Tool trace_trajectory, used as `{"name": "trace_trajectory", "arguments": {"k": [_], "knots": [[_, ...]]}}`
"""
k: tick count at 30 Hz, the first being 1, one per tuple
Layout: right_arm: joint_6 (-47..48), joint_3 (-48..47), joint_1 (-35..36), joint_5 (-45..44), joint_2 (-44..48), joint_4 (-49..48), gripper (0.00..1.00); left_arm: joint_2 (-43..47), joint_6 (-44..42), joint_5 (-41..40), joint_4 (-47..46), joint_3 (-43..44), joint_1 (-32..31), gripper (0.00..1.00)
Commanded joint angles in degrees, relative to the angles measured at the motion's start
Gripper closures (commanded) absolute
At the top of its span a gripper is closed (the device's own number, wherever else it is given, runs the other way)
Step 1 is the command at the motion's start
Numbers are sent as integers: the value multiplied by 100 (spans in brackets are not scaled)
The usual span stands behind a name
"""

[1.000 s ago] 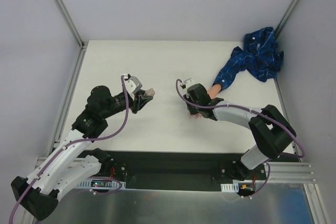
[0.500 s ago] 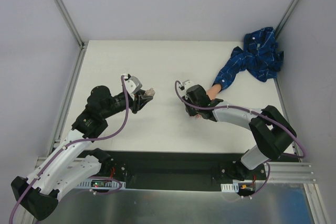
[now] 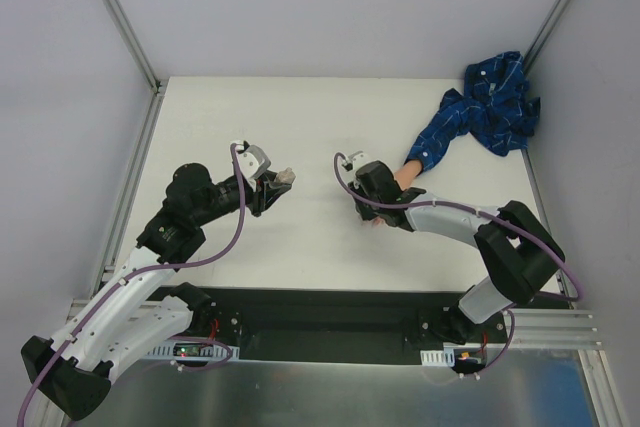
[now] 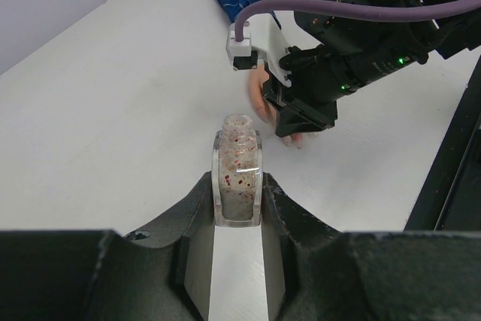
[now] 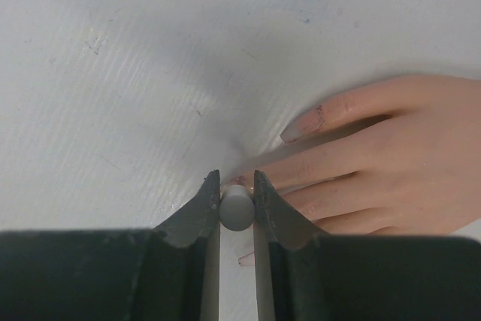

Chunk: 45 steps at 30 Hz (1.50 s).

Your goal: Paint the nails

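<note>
Item 1, left gripper [image 3: 279,184]: jaws closed tight on the body of a small clear polish bottle [image 4: 237,178]. The bottle is roughly level and uncapped, its pale contents flecked with red glitter. It is held left of the table's centre, well above the surface.

Item 2, right gripper [image 5: 236,183]: jaws almost closed, pinching a grey cylinder [image 5: 237,211] between the fingertips. Only its round end shows; the far end is hidden. The gripper is positioned over the fingertips of the mannequin hand, well apart from the left gripper and facing it.

Item 3, mannequin hand [image 5: 391,163]: flesh-coloured, lying on the white table [image 3: 300,117] right of centre. In the top view it is largely covered by the right gripper.

Item 4, nails [image 5: 303,123]: glossy and pinkish, at the finger ends nearest the right gripper. One on the outstretched finger carries reddish specks. Another shows low in the right wrist view, just beside a jaw. The fingertip under the cylinder is mostly hidden by the jaws.

Item 5, sleeve [image 3: 480,112]: blue patterned cloth running from the wrist to the far right corner, where it is bunched
</note>
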<state>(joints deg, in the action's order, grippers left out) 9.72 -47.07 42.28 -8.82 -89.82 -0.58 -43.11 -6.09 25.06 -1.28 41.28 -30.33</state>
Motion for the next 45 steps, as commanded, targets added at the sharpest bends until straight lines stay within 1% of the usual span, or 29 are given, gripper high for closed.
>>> {"name": "trace_trajectory", "arguments": {"k": [1, 16, 22, 24, 28, 32, 33, 36, 39, 41, 42, 43, 44, 45], "knots": [[83, -215, -62, -225, 175, -12, 100, 40, -59, 113, -294, 3, 18, 100], [-22, -118, 87, 179, 167, -56, 100, 66, -59, 113, -294, 3, 18, 100], [-101, -180, 122, 302, 412, -65, 100, 75, -42, 131, -294, 3, 18, 100], [-102, -267, 114, 232, 675, 31, 100, 92, -50, 140, -294, -6, 18, 100], [-145, -504, 131, -110, 1404, 672, 100, 128, -86, 175, -303, -58, 18, 100], [-382, -786, 184, -164, 2475, 1489, 100, 172, -103, 394, -373, -120, 18, 100], [-504, -1021, 175, -155, 2591, 1995, 100, 163, -94, 525, -391, -129, 18, 100], [-690, -1260, 175, -85, 3066, 2788, 100, 145, -33, 833, -531, -181, 18, 100], [-945, -1243, 184, 204, 3628, 3071, 100, 49, 107, 1561, -707, -208, 9, 100], [-1226, -1235, 184, 608, 3935, 3151, 100, -82, 248, 2342, -960, -243, 9, 100], [-1296, -1252, 175, 775, 4007, 3186, 100, -153, 431, 2624, -1101, -260, 9, 100], [-1358, -1261, 184, 1151, 4042, 3187, 100, -223, 529, 2888, -1233, -278, 1, 100], [-1506, -1313, 280, 1250, 4130, 3178, 100, -363, 591, 3334, -1417, -295, 0, 100], [-1542, -1331, 350, 1329, 4165, 3108, 100, -434, 765, 3461, -1436, -278, -34, 100]]}}
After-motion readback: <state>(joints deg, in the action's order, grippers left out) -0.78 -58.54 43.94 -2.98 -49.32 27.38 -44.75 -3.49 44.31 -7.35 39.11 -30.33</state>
